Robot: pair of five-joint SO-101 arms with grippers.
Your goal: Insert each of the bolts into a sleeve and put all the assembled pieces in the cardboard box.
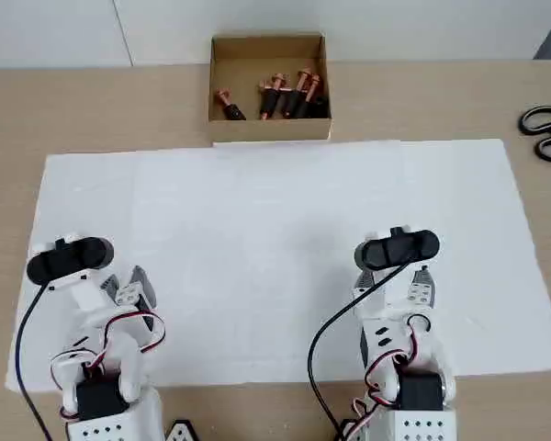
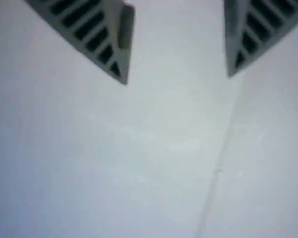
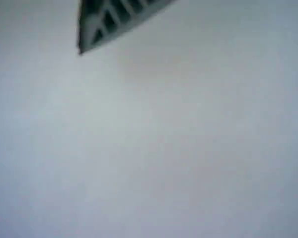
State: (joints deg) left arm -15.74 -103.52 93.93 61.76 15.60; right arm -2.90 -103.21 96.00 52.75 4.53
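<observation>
White sheet (image 1: 275, 239) across table (image 1: 73, 101). Cardboard box (image 1: 268, 130) at its far edge, high view, holding several bolt-and-sleeve pieces (image 1: 289, 96). Left gripper (image 2: 178, 78), wrist view: jaws well apart, empty, over sheet. Right gripper (image 1: 421, 280), near sheet's front edge: opening cannot be told.

Matt cardboard box (image 1: 269, 129), smooth paper sheet (image 1: 275, 239)

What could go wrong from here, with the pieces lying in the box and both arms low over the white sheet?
1. The assembled pieces overlap in the cardboard box, so a loose bolt or a miscount could go unnoticed.
2. The left gripper hangs open close over the white sheet; a low sweep might snag the sheet and drag it against the box.
</observation>
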